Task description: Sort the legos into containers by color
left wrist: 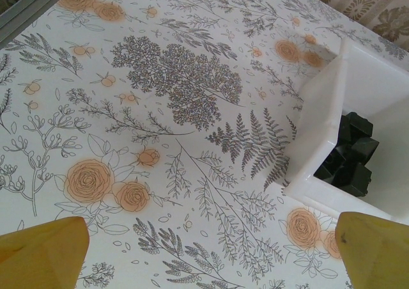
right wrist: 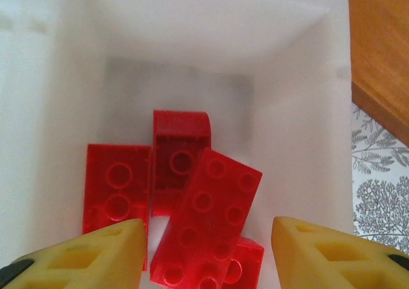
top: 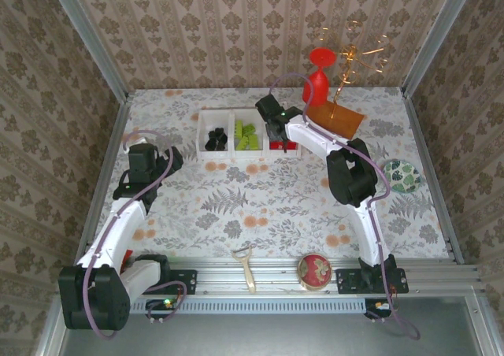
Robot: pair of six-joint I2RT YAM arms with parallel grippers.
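Right pincer (right wrist: 204, 238) hangs over the right-end bin (right wrist: 300, 78), jaws apart, gripping nothing; red bricks (right wrist: 208, 199) lie piled right beneath it. Left pincer (left wrist: 211, 238), spread wide and empty, hovers over the table (left wrist: 160, 78) beside the left-end bin (left wrist: 319, 103), black bricks (left wrist: 350, 155) inside.

Legos (top: 247, 136) (black, green, red) lie sorted in three joined white containers (top: 214, 156).

Smooth, glossy red plastic on the bricks (right wrist: 204, 218). Milky, translucent plastic with a soft sheen for the bin (right wrist: 300, 129). Matt, flower-printed covering over the table (left wrist: 192, 206). Smooth orange-brown wood in the board (right wrist: 377, 46). Dull grey metal along the rail (top: 276, 271).
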